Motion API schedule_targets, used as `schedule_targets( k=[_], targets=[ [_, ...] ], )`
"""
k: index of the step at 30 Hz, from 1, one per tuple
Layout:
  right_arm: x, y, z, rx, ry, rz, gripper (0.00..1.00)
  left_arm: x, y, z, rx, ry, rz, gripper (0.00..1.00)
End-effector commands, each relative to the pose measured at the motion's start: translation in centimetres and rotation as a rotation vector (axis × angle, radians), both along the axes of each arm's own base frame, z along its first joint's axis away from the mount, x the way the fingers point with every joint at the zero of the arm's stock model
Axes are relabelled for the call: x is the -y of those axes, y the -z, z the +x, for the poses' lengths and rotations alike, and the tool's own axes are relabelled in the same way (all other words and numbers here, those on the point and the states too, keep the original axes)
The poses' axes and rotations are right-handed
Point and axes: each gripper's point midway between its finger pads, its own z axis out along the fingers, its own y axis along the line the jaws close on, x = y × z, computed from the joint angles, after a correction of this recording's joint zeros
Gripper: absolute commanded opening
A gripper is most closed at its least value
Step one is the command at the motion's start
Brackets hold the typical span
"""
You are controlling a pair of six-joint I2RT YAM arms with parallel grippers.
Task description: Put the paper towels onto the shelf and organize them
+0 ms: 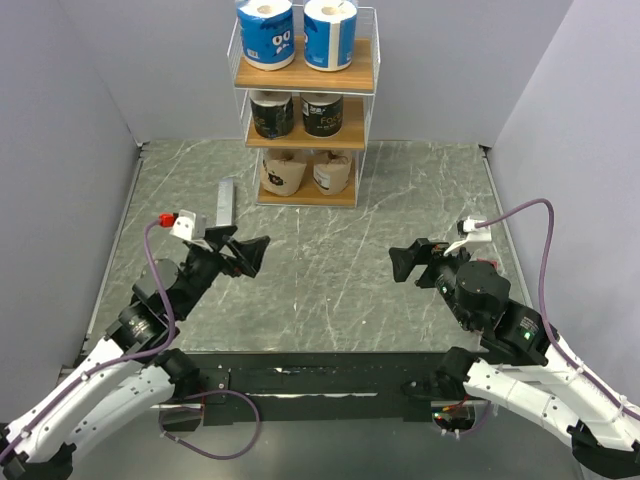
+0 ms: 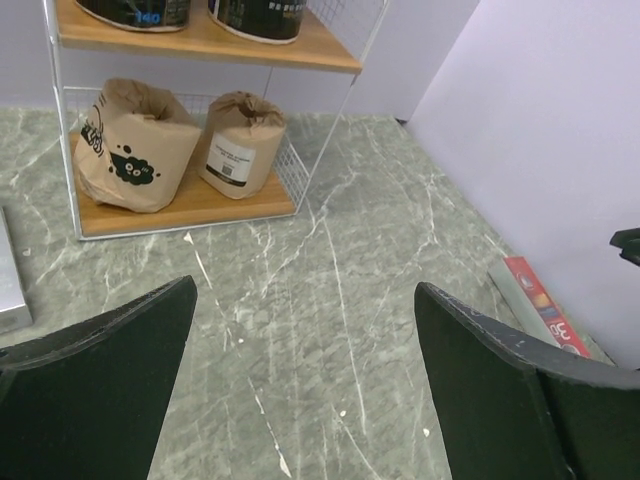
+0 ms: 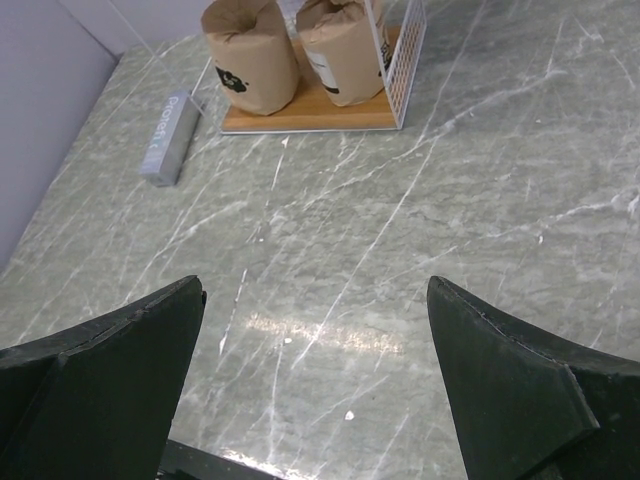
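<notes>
Paper towels: all six sit on the shelf (image 1: 305,82), sorted by colour. The blue-and-white pair (image 1: 266,32) is on the top tier inside the wire rail, the black pair (image 1: 273,114) on the middle board, the kraft pair (image 2: 135,145) on the bottom board. No roll lies on the table (image 1: 330,300).

Kraft rolls stand side by side, close enough that I cannot tell if they touch. Their wrappers are crumpled at the top, and the left one sits turned a little relative to its neighbour.

Step in hand: placing looks finished, with tidying at most left to do. Any next move would call for a light nudge to square the kraft rolls without catching the wire side panel.

Left gripper (image 1: 243,252): fingers spread wide, nothing between them, high over the table and well short of the shelf. Right gripper (image 1: 412,260): likewise spread and empty, facing in from the other side.

Stray items: grey bar (image 1: 226,203) on the table just left of the shelf; red packet (image 2: 540,305) against the right wall.

Hard to see: the top rolls are cut off by the overhead view's edge, the black rolls are only partly visible from the left wrist, and the label print is unreadable.
</notes>
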Motion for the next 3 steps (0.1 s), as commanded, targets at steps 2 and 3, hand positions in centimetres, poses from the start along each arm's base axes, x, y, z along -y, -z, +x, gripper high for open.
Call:
schedule_targets(
  k=[2,3],
  targets=[
    [0.12,-0.90,0.14,0.015,0.023,0.039,0.99,-0.54,-2.01,-0.20,0.044,-0.012,-0.020,0.96],
    [0.07,-0.87,0.14,0.014,0.022,0.040,0.99,-0.55,-2.04,-0.25,0.044,-0.011,-0.020,0.97]
  ],
)
